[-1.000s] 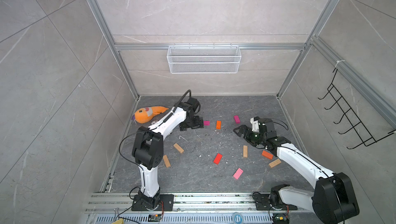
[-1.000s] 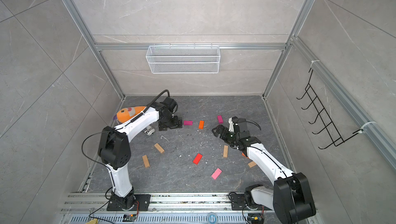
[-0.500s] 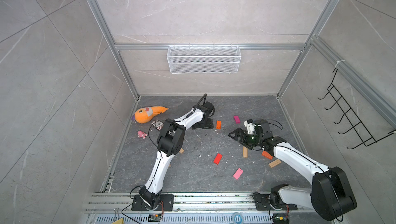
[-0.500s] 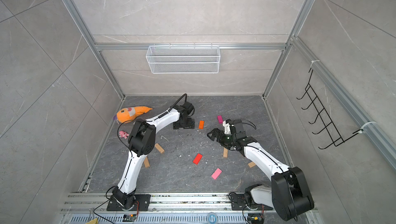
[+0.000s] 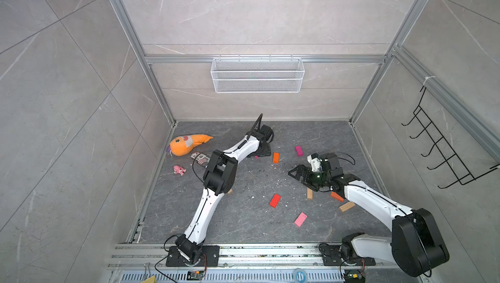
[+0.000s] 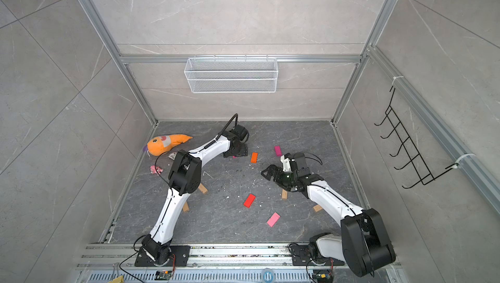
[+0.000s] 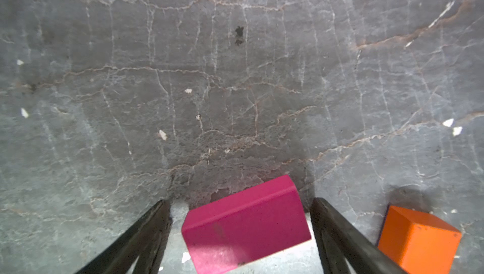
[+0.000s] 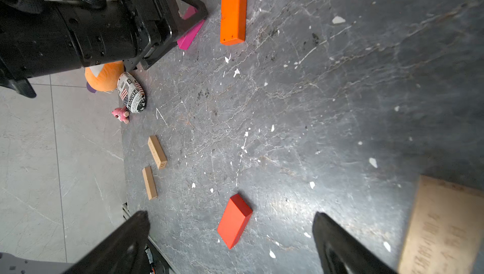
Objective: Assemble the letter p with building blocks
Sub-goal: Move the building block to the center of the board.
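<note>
robot test cell: tiled walls [image 5: 243,11], aluminium frame [image 5: 257,59], wire basket [image 5: 257,78]

Top views: magenta brick [image 5: 256,157] mostly hidden under left gripper [image 5: 263,151]. Right wrist view: tan brick [image 8: 442,225] blurred, cut by edge.

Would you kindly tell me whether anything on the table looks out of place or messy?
Yes: white chips litter the dark tabletop, and an orange plush toy, small pink plush and newsprint-patterned item lie by its edge, unrelated to the bricks.

brick [image 7: 243,223] between left claw [image 7: 240,203] jaws | neighbour brick [image 7: 419,238] just beside
</note>
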